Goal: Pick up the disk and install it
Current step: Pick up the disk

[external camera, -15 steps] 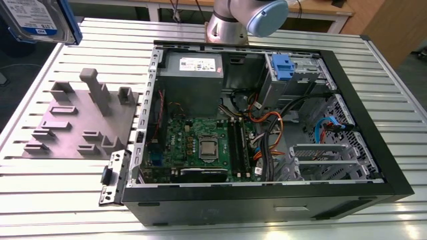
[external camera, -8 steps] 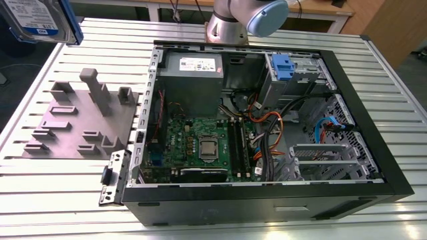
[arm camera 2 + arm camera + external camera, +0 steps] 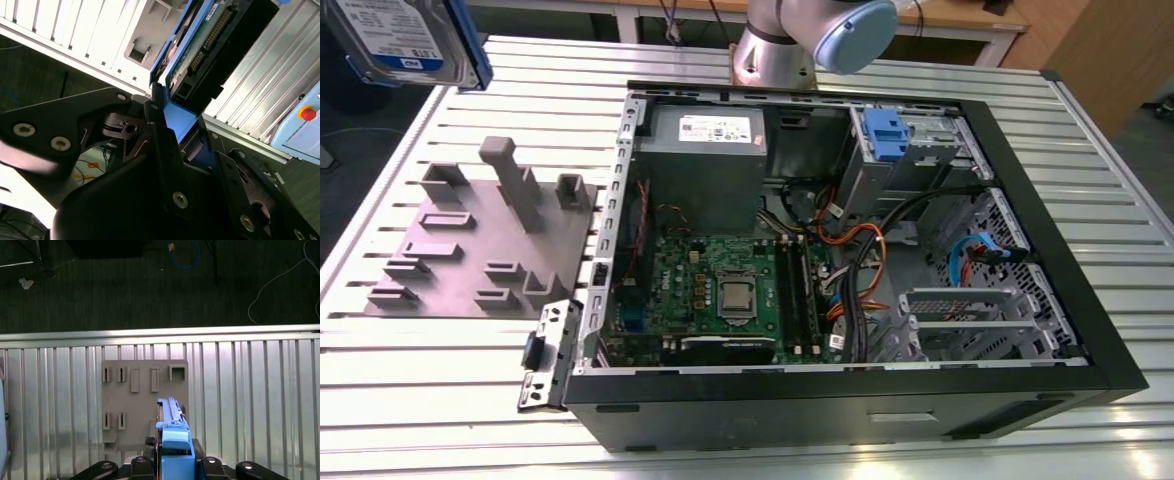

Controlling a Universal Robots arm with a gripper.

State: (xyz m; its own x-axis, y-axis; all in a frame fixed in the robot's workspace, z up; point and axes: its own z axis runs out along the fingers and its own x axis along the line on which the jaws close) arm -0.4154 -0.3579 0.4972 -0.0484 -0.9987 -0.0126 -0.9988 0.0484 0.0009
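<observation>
The disk [image 3: 403, 38], a silver drive with a white-and-blue label in a blue carrier, hangs high above the table's far corner at the exterior view's left. In the first wrist view the disk [image 3: 172, 432] stands edge-on above the grey fixture plate [image 3: 145, 390]. My gripper [image 3: 172, 462] is shut on it, with black fingers [image 3: 141, 464] on either side of the blue carrier. The second wrist view shows the disk [image 3: 200, 45] with its green circuit board and connector facing the camera. There too the gripper [image 3: 175, 125] clamps the carrier's blue end.
The open computer case [image 3: 1107, 330] lies on the slatted metal table [image 3: 1121, 200], with a motherboard, cables, a grey power-supply box [image 3: 704, 150] and a drive bay with a blue latch [image 3: 886, 135]. The grey fixture plate [image 3: 480, 240] with upright pegs lies beside the case. The arm's base [image 3: 781, 50] stands behind it.
</observation>
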